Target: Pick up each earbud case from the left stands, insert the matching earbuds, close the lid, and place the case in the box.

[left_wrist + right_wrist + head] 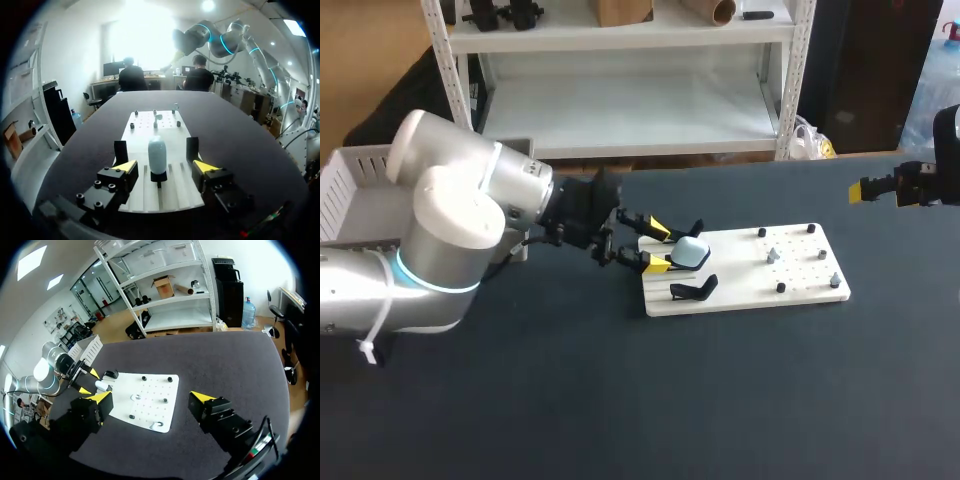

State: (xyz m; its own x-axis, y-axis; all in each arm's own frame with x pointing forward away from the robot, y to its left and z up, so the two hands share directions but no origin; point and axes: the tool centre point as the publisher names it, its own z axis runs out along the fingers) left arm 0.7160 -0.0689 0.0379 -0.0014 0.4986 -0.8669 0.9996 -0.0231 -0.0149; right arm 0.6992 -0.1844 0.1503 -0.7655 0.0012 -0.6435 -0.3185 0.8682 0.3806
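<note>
A pale blue earbud case (691, 252) stands upright on a black stand at the left end of the white board (800, 290). My left gripper (658, 247) reaches in from the left and is open, one yellow tip on each side of the case. In the left wrist view the case (157, 154) stands between the fingertips (126, 166) with a gap on both sides. Small earbuds (772, 256) lie among black pegs on the board's right half. My right gripper (880, 188) hangs open far to the right, above the bare table. In its own view the right gripper (151, 397) is open over the bare table.
An empty black stand (693, 290) sits in front of the case, and another (695, 228) stands behind it. A white slatted box (350, 195) stands at the table's far left, behind my left arm. Dark tabletop surrounds the board.
</note>
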